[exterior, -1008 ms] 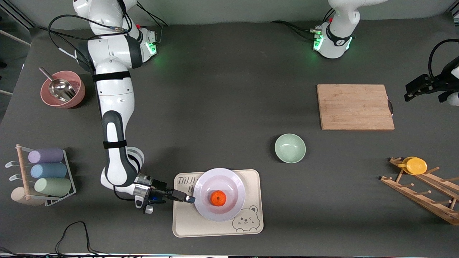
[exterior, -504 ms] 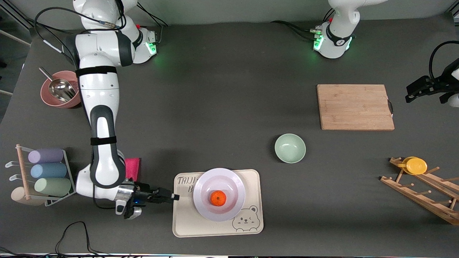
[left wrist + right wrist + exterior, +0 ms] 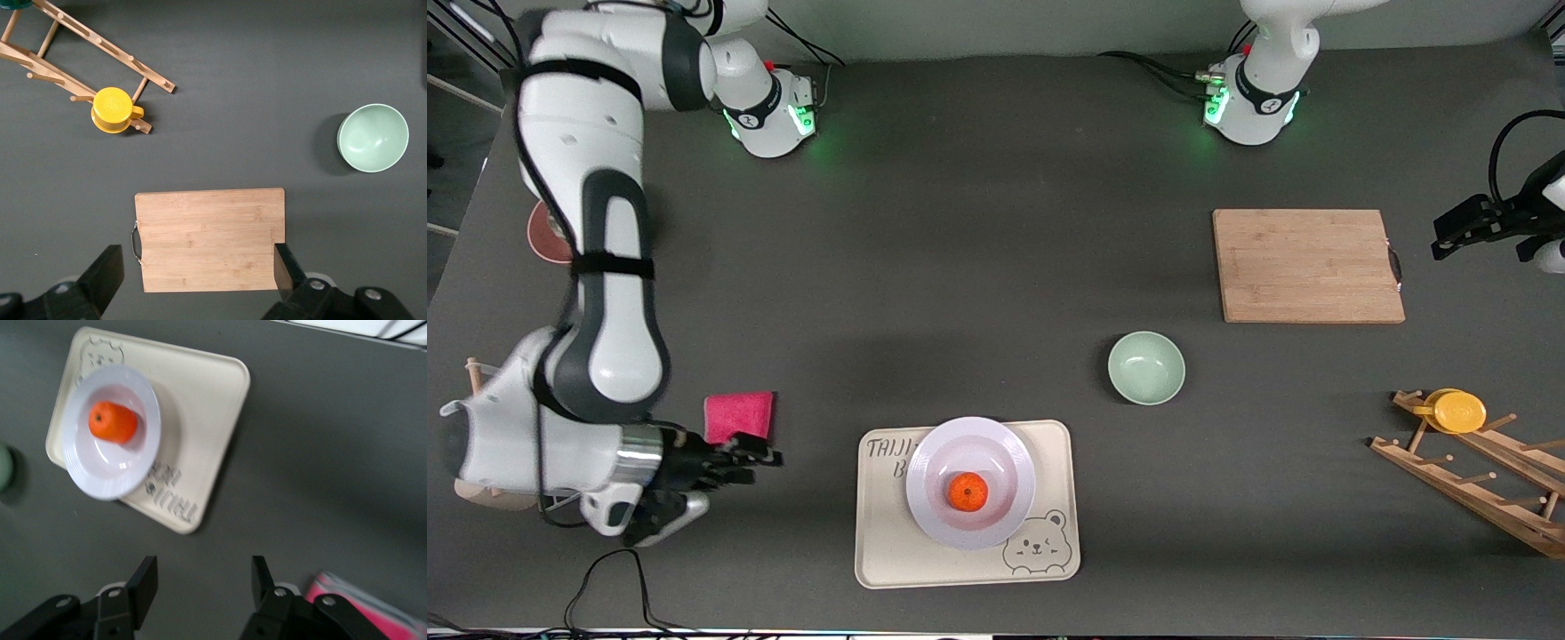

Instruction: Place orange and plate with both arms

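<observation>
Right gripper (image 3: 760, 458): jaws spread and holding nothing, above bare desk (image 3: 978, 222) beside the pink cloth (image 3: 738, 414), toward the right arm's end. Left gripper (image 3: 197, 273): jaws spread, empty, over the cutting board (image 3: 210, 239). The orange (image 3: 967, 492) lies in the plate (image 3: 996, 444), which rests on the cream tray (image 3: 1049, 462). A green bowl (image 3: 1146, 367) stands farther from the camera.
</observation>
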`<state>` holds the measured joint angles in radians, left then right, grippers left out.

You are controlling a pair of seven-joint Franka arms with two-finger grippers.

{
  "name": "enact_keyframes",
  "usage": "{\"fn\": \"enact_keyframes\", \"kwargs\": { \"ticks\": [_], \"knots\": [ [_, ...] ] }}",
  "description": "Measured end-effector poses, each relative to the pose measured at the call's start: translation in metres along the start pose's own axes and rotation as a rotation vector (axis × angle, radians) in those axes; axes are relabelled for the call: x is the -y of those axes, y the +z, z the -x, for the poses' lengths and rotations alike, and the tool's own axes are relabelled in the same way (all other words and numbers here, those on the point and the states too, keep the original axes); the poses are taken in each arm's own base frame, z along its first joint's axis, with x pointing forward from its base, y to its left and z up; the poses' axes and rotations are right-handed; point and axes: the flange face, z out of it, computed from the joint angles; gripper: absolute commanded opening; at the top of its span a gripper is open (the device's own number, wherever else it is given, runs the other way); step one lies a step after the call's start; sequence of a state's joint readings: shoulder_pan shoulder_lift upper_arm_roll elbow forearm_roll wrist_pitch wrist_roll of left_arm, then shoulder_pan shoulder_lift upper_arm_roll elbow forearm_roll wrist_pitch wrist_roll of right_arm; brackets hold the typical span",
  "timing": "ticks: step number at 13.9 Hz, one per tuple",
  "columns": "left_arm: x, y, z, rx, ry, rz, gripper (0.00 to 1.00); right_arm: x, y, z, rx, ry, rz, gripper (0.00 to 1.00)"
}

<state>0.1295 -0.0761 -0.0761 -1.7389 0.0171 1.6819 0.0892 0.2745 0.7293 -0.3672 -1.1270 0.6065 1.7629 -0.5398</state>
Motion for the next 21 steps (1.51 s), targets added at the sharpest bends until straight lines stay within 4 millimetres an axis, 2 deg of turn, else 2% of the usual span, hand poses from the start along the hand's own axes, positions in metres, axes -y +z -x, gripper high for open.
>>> {"fn": "enact_keyframes", "kwargs": {
  "ticks": [1,2,3,5,8,10,13,15,21],
  "knots": [
    [-0.003,-0.001,0.000,-0.001,-0.028,0.000,1.00,0.005,-0.035,0.013,0.030,-0.018,0.058,0.81],
    [-0.009,-0.002,-0.001,-0.003,-0.044,-0.001,1.00,0.009,-0.069,0.028,0.056,-0.028,0.107,0.94],
    [-0.015,-0.003,-0.001,-0.005,-0.049,-0.004,1.00,0.011,-0.100,0.046,0.074,-0.028,0.139,1.00],
    [-0.021,-0.004,-0.002,-0.008,-0.051,-0.008,1.00,0.008,-0.148,0.084,0.093,-0.008,0.171,1.00],
    [-0.019,-0.004,-0.002,-0.006,-0.045,-0.010,1.00,0.000,-0.193,0.130,0.107,0.015,0.234,1.00],
    [-0.017,-0.004,-0.002,-0.006,-0.040,-0.010,1.00,0.009,-0.212,0.150,0.112,0.062,0.284,1.00],
    [-0.015,-0.003,-0.002,-0.006,-0.039,-0.010,1.00,0.034,-0.225,0.163,0.101,0.122,0.314,1.00],
    [-0.015,-0.003,-0.002,-0.006,-0.038,-0.010,1.00,0.041,-0.226,0.165,0.094,0.174,0.321,1.00],
    [-0.015,-0.003,-0.002,-0.006,-0.038,-0.009,1.00,0.044,-0.221,0.168,0.113,0.286,0.324,1.00]
  ]
}}
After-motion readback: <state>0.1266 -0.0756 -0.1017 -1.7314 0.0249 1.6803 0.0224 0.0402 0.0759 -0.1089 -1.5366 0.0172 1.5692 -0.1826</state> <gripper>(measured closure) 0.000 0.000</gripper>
